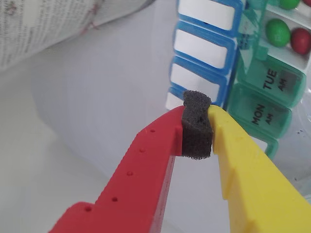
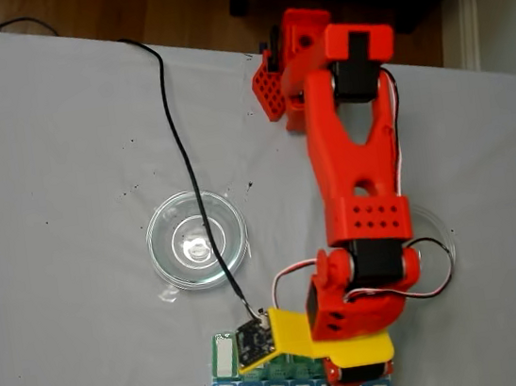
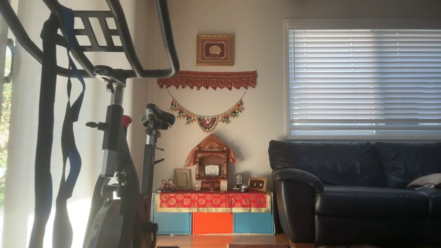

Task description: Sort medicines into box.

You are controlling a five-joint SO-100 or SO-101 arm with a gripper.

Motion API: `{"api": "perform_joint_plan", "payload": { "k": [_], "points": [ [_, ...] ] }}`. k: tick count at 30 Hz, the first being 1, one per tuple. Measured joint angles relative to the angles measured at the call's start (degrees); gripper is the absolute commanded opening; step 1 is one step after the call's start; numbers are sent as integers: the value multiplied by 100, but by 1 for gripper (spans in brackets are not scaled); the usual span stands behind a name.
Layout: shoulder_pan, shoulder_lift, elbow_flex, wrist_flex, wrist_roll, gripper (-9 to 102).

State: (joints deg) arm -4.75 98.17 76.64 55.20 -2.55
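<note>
The red-and-yellow end effector (image 1: 197,131) was clenched on only its dark foam pad; the green-and-white plastic pill organizer row (image 1: 265,104) lay just right, running away from it.

Red arm (image 2: 355,171) stretched downward in the fixed view — fingers (image 1: 160,145) pressed shut on their dark foam pad.
</note>
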Motion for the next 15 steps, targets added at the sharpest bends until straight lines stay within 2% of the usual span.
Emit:
{"api": "perform_joint_plan", "payload": {
  "k": [6, 15],
  "points": [
    [193, 0, 18, -141, -167, 1],
    [352, -589, -756, 686, -352, 1]
  ]
}}
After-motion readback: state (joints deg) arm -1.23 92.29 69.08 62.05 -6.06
